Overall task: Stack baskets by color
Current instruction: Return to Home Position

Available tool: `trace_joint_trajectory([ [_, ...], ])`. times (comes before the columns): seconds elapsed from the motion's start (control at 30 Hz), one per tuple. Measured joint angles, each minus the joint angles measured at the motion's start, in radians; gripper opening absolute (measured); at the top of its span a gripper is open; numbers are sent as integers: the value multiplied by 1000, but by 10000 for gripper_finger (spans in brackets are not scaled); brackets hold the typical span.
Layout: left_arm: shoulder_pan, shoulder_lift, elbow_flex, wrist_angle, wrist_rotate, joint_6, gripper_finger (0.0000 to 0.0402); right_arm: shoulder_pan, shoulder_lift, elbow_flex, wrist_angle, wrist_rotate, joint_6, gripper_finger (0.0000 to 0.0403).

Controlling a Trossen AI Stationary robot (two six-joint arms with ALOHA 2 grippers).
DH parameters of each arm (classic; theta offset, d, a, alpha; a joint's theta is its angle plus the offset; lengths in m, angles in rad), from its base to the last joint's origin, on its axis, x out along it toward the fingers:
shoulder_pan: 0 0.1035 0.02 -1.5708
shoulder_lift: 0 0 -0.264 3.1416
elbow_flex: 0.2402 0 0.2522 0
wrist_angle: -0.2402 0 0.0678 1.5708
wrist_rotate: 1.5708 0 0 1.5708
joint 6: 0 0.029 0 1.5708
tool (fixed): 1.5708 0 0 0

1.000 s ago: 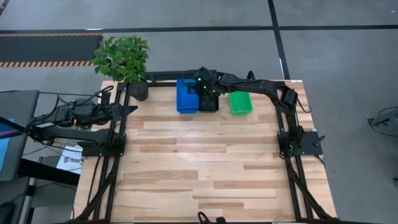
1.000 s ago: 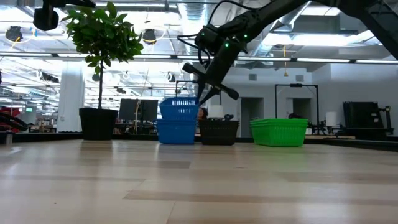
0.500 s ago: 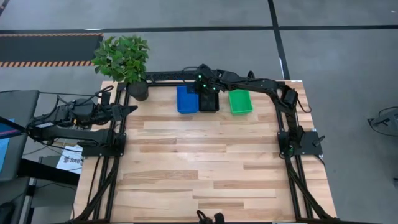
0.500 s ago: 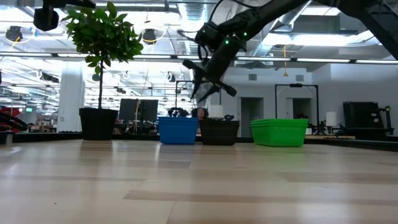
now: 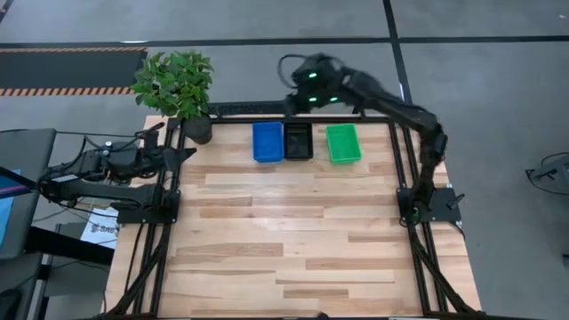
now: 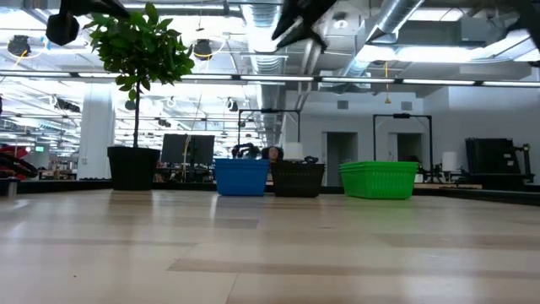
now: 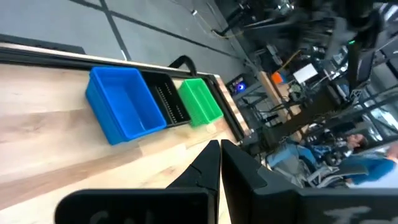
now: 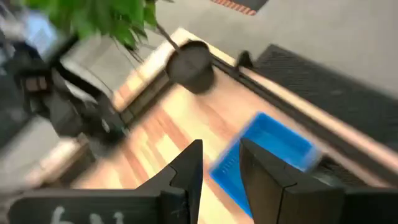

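high view: three colour-sorted piles line the far edge of the wooden table (image 5: 284, 233), with the blue baskets (image 5: 267, 141) nearest the potted plant (image 5: 176, 82), the black baskets (image 5: 298, 140) pressed up beside them in the middle, and the green baskets (image 5: 342, 144) a small gap away on the right arm's side. each colour sits as one nested pile, all upright with open tops facing up, though how many trays make up each pile cannot be counted from above. the right arm (image 5: 396, 105) arches up from its base at the table's right edge and reaches high over the far rail behind the piles, well clear of every basket. from table level the same row reads blue (image 6: 241, 176), black (image 6: 297, 179) and green (image 6: 379, 180), with the dark plant pot (image 6: 133, 167) off to one side and only a blurred dark piece of the right arm showing at the top, far above them. the right gripper (image 8: 217, 148) holds its two dark fingers (image 8: 189, 169) parted with nothing between them, looking down on the blue pile and the plant pot. the left arm (image 5: 98, 175) lies folded along the table's left edge, its left gripper (image 7: 220, 144) pressed together and empty, pointing across the wood toward the three piles, which stand well apart from it.
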Motion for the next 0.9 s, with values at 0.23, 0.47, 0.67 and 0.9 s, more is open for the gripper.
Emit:
trace_joint_trajectory([
  [0.23,-1,1,0,-21,141,29,0,20,-240,41,-348,106,-408,123],
  [0.47,0,1,-9,71,124,309,0,94,-435,-112,-488,193,-333,123],
  [0.67,0,0,-10,249,172,558,0,125,-706,-616,31,57,-296,123],
  [0.9,-1,-12,-11,285,213,699,0,140,-1096,-1221,648,-27,-148,123],
])
